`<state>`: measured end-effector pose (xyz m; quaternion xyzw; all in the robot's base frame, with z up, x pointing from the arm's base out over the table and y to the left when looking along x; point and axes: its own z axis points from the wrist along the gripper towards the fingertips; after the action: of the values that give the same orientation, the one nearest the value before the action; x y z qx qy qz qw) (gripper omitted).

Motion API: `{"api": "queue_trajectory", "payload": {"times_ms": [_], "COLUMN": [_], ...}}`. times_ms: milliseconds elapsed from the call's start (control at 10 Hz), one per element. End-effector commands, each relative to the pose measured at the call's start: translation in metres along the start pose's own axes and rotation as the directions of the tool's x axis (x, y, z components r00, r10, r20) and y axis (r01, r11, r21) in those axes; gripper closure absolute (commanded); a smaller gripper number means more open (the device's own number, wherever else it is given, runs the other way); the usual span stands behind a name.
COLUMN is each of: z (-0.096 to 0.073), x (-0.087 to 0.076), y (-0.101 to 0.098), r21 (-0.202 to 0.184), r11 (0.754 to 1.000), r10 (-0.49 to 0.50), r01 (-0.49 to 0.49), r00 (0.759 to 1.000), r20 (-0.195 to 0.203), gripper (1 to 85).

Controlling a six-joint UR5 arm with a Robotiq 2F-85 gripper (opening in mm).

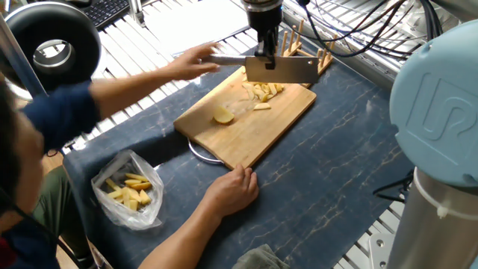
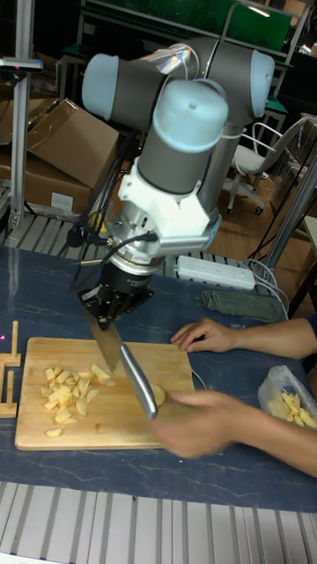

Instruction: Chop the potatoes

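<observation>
A wooden cutting board (image 1: 280, 119) lies angled on the dark table (image 1: 328, 172), with a metal ring (image 1: 198, 152) peeking from under its near edge. A clear plastic bag (image 1: 127, 190) of yellow pieces sits near the table's corner. A wooden rack (image 1: 310, 54) stands by the board's far end.

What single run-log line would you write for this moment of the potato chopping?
gripper: shut on cleaver | cleaver: raised above potatoes | potatoes: heaped on cutting board, one chunk apart | person's hand: near cleaver handle, blurred
</observation>
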<state>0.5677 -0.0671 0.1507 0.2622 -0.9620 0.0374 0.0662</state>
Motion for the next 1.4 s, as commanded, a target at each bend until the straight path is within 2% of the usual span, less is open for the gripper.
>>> {"api": "queue_trajectory", "payload": {"times_ms": [0,100,200,300,500,600,700,800,900,1000,1100,1300], "z": [-0.031,-0.039,-0.043,-0.042,-0.031,-0.029,-0.03,-0.029,-0.029,-0.027,-0.025,-0.021], "x": [-0.041,-0.056,-0.074,-0.087,-0.114,-0.125,-0.134,-0.136,-0.138,-0.134,-0.132,-0.131], "y": [0.019,0.028,0.029,0.029,0.033,0.037,0.047,0.051,0.046,0.038,0.038,0.053], "r21": [-0.028,-0.057,-0.06,-0.073,-0.07,-0.097,-0.143,-0.135,-0.111,-0.085,-0.084,-0.107], "r11": [0.991,0.982,0.975,0.967,0.951,0.937,0.924,0.929,0.934,0.936,0.938,0.929], "r10": [0.13,0.187,0.223,0.254,0.307,0.347,0.382,0.37,0.357,0.35,0.344,0.369], "r01": [-0.127,-0.18,-0.215,-0.244,-0.3,-0.334,-0.354,-0.344,-0.34,-0.343,-0.337,-0.354], "r00": [0.983,0.967,0.948,0.932,0.901,0.879,0.863,0.865,0.864,0.867,0.872,0.869], "r20": [0.133,0.175,0.227,0.258,0.308,0.328,0.332,0.339,0.355,0.354,0.348,0.329], "gripper": [84.7,84.7,84.7,84.7,84.7,84.7,84.7,84.7,84.7,84.7,84.7,84.7]}}
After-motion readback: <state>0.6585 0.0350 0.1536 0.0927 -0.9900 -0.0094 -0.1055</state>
